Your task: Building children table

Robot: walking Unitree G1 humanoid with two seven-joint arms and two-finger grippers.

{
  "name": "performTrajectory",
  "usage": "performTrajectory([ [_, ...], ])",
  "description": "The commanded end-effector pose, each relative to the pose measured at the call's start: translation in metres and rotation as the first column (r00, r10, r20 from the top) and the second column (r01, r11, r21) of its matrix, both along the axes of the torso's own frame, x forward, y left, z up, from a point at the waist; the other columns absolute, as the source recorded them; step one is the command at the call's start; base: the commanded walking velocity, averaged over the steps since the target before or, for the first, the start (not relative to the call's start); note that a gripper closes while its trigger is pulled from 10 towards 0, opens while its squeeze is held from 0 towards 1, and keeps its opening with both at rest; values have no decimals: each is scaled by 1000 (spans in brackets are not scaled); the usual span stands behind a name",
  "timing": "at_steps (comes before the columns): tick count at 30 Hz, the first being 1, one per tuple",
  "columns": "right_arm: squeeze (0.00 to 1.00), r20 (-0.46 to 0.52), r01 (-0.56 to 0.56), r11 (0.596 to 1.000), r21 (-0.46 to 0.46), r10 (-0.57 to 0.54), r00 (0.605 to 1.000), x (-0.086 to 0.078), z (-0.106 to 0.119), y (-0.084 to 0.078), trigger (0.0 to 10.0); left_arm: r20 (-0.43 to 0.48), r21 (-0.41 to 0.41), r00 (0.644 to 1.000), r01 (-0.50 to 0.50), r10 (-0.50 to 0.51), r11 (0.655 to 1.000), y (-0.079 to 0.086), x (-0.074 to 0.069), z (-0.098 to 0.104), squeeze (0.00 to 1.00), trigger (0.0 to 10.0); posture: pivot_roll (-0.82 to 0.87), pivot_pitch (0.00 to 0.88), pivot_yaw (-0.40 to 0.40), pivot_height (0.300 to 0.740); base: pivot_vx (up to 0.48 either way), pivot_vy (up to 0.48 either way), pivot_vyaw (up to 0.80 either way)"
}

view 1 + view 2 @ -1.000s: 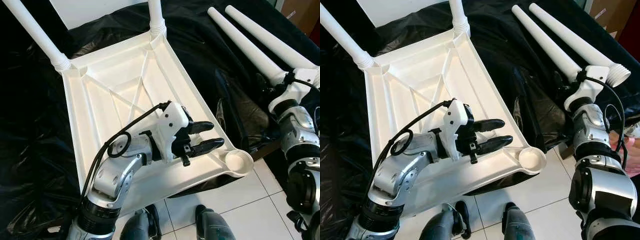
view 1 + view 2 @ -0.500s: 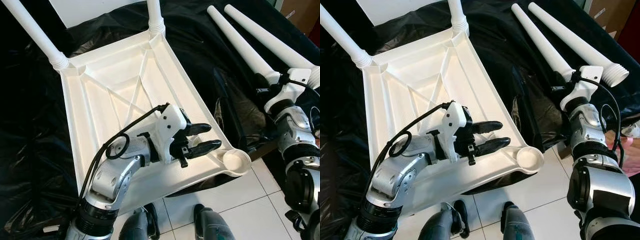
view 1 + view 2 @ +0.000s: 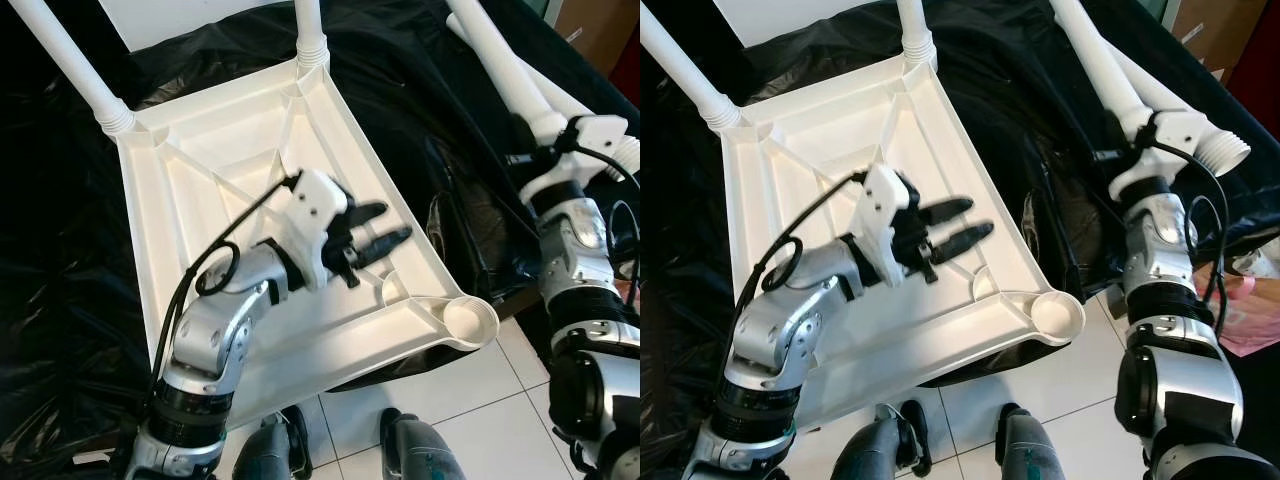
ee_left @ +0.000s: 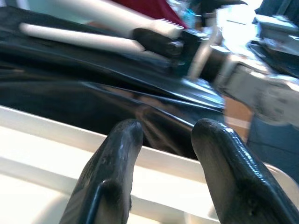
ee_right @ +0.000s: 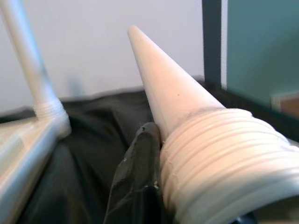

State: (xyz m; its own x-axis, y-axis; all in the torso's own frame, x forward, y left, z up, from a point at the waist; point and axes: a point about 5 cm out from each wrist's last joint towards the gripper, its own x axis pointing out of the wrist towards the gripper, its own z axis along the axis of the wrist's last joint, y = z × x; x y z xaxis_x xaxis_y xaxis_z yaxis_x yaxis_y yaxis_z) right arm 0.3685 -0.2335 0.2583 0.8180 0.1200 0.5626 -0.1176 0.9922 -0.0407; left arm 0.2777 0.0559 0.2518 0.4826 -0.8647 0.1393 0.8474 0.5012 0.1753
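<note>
White floor tiles [image 3: 500, 400] show at the near edge, and black plastic sheeting [image 3: 60, 300] covers a raised work table beyond. On it lies the upturned white tabletop [image 3: 200, 180], an empty corner socket [image 3: 470, 320] nearest, two legs already standing in its far corners. The left gripper [image 3: 378, 226] hovers over the tabletop's ribbed underside, fingers apart and holding nothing. Farther right, the right gripper [image 5: 154, 154] is clamped on a loose white leg [image 3: 1110, 85] by its threaded end, beside another loose leg [image 3: 555, 100].
</note>
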Motion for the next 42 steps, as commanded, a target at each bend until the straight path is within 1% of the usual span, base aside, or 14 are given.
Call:
performTrajectory([
  [1,0,50,-5,1000,6,5,999,-4,7,3,10000,-10,-18,1000,-20,19,1000,4,2,0,0,10000,-31,178,24,740,0,0,0],
  [8,0,190,-44,999,-8,45,981,-15,37,25,10000,8,-88,1000,-23,24,996,14,10,15,0,10000,-36,141,14,740,0,0,0],
  [9,0,275,-79,997,-26,83,958,-24,59,40,10000,12,-141,1000,-18,20,990,22,15,25,0,10000,-41,119,11,740,0,0,0],
  [10,0,296,-91,995,-31,96,950,-27,64,44,10000,9,-160,1000,-17,19,987,24,17,28,0,10000,-41,119,11,740,0,0,0],
  [16,0,338,-107,993,-56,120,934,-34,76,53,10000,13,-195,1000,-5,7,981,30,20,36,0,10000,-43,96,8,740,0,0,0],
  [17,0,362,-123,989,-77,142,921,-39,83,57,10000,9,-222,1000,9,-7,975,33,23,41,1000,10000,-44,79,5,740,0,0,0],
  [20,0,377,-143,985,-94,168,911,-42,88,61,10000,3,-256,1000,20,-19,967,36,25,46,1000,10000,-45,73,5,740,0,0,0],
  [23,0,360,-222,964,-145,260,896,-46,90,73,10000,-21,-398,993,95,-112,913,40,26,60,1000,10000,-41,59,6,740,0,0,0],
  [29,0,316,-261,950,-173,305,899,-48,81,80,10000,-17,-414,989,127,-147,901,40,26,63,1000,10000,-35,52,4,740,0,0,0],
  [30,0,280,-287,939,-188,332,901,-49,73,85,10000,-26,-436,984,146,-175,888,39,26,65,43,10000,-34,50,3,740,0,0,0],
  [32,0,280,-287,939,-188,332,901,-49,73,85,10000,-26,-436,984,146,-175,888,39,26,65,43,10000,-34,50,3,740,0,0,0],
  [33,0,240,-320,926,-202,364,900,-50,64,90,10000,-33,-463,978,169,-207,870,39,25,67,0,10000,-33,51,2,740,0,0,0],
  [37,0,169,-372,901,-223,412,896,-52,47,98,10000,-59,-515,958,210,-279,831,38,25,68,0,10000,-33,55,2,740,0,0,0],
  [42,0,83,-441,868,-229,469,879,-59,27,108,10000,-118,-502,955,180,-273,846,33,31,57,0,10000,-39,74,10,740,0,0,0],
])
